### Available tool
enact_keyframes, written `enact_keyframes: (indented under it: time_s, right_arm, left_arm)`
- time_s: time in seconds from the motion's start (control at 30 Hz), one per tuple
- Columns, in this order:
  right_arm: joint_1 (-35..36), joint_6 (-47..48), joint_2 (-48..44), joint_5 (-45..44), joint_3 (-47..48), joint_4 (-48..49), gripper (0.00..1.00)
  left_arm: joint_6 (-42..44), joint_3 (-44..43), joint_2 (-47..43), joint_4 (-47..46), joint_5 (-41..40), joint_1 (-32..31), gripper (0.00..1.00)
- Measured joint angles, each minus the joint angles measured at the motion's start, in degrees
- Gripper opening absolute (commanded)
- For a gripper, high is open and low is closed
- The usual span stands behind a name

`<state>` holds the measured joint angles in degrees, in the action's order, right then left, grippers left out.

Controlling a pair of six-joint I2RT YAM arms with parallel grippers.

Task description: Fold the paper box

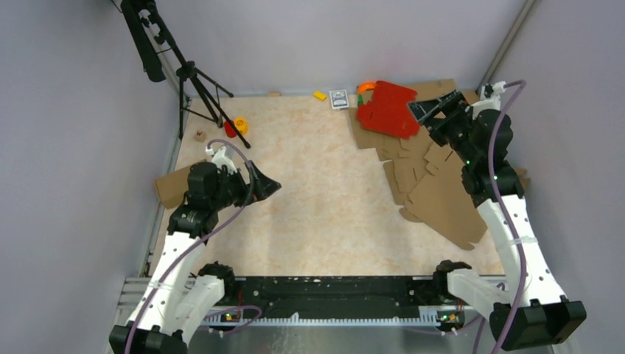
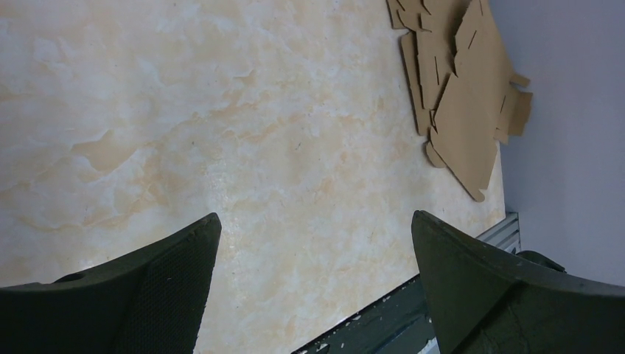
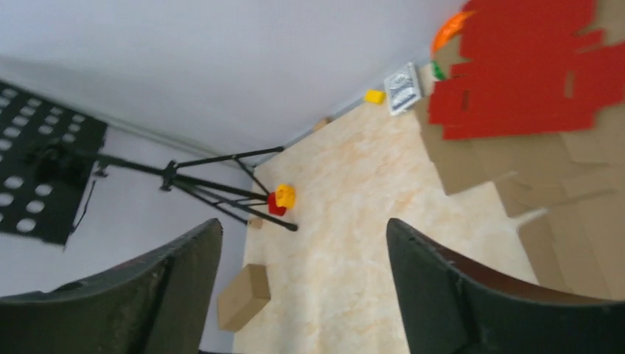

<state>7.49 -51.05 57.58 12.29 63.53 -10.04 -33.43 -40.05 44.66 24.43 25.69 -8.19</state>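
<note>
Top view, progress: the paper box [image 1: 438,200] lies flat and unfolded at the right of the frame, part of a loose pile of brown blanks on the table [image 1: 317,192]. No flap is raised, so the folding looks not yet begun and every crease is left to do.
Top view, hands: the left gripper [image 1: 270,184] hangs over bare table at centre left, well apart from the pile. The right gripper [image 1: 427,109] is at the upper right, over the edge of the red sheet [image 1: 385,107]. Neither touches cardboard.
Top view, counts: two arms, one red sheet, one tripod [image 1: 193,80], one yellow block [image 1: 319,95], and one small brown carton [image 1: 168,190] at the left edge. The brown blanks are several and overlapping, so their exact number cannot be told.
Left wrist view, hand: the fingers are spread wide with nothing between them and only bare table below.
Left wrist view, task thing: the paper box [image 2: 461,110] is at the upper right, flat, far from the fingers.
Right wrist view, hand: the right gripper [image 3: 304,221] has its fingers spread, and it holds nothing.
Right wrist view, counts: one red sheet [image 3: 516,81] at the upper right lies on the brown blanks [image 3: 516,158]. There is one small brown carton [image 3: 243,295] at the lower left and one tripod [image 3: 214,184].
</note>
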Motion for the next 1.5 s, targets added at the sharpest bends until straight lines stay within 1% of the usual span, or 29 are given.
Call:
enact_keyframes:
  time_s: [0.1,0.2,0.3,0.37,0.47,0.53,0.63,0.77,0.87,1.0,1.13,1.33,1.43,1.5]
  right_arm:
    - [-0.1,1.9,-2.9,-7.4,-1.3,-5.9,0.89]
    - [-0.7,3.8,-7.5,-13.9,-5.5,-11.6,0.91]
    - [-2.8,6.0,-10.0,-17.7,-9.7,-17.1,0.91]
    - [-5.4,7.6,-10.4,-19.3,-13.0,-19.9,0.91]
    - [-9.4,9.3,-9.2,-20.8,-18.6,-21.7,0.91]
    - [-10.6,9.6,-7.4,-21.9,-21.4,-23.0,0.92]
    - [-10.7,8.1,-2.9,-25.9,-22.1,-25.3,0.95]
    - [-11.3,7.4,3.6,-30.9,-22.0,-27.1,0.95]
    - [-14.8,8.1,3.8,-29.2,-23.1,-24.9,0.95]
    - [-18.3,9.4,3.7,-27.3,-25.2,-22.3,0.93]
    - [-18.3,9.9,5.0,-25.8,-27.0,-20.8,0.9]
    - [-18.3,9.5,6.4,-21.6,-34.1,-17.8,0.84]
    - [-16.2,7.8,5.3,-20.0,-35.1,-15.4,0.84]
    - [-10.2,5.6,5.0,-20.2,-35.4,-14.3,0.84]
  left_arm:
    - [-0.1,0.5,-0.7,0.5,0.3,0.0,0.99]
    - [-0.1,1.2,-0.7,0.5,1.0,-0.1,0.99]
    - [-0.3,1.7,0.4,0.3,1.9,-1.0,0.99]
    - [-0.6,1.8,1.8,-0.4,2.0,-2.7,0.99]
    - [-1.2,1.9,4.9,-2.0,1.7,-7.1,0.99]
    - [-1.4,1.9,7.1,-3.5,1.4,-10.1,0.98]
    - [-2.4,2.0,10.4,-7.2,0.3,-14.3,0.98]
    - [-3.3,1.5,18.0,-14.6,-2.6,-22.2,0.98]
    - [-3.4,-1.9,26.3,-17.4,-4.2,-27.8,0.95]
    - [-3.4,-10.1,38.8,-21.4,-5.0,-32.9,0.93]
    - [-3.3,-16.1,47.2,-24.5,-5.1,-36.3,0.91]
    - [-4.3,-20.6,55.3,-27.9,-2.7,-38.6,0.9]
    - [-4.4,-21.0,56.8,-28.3,-2.3,-38.5,0.91]
    - [-4.3,-21.0,57.1,-28.3,-2.4,-38.5,0.91]
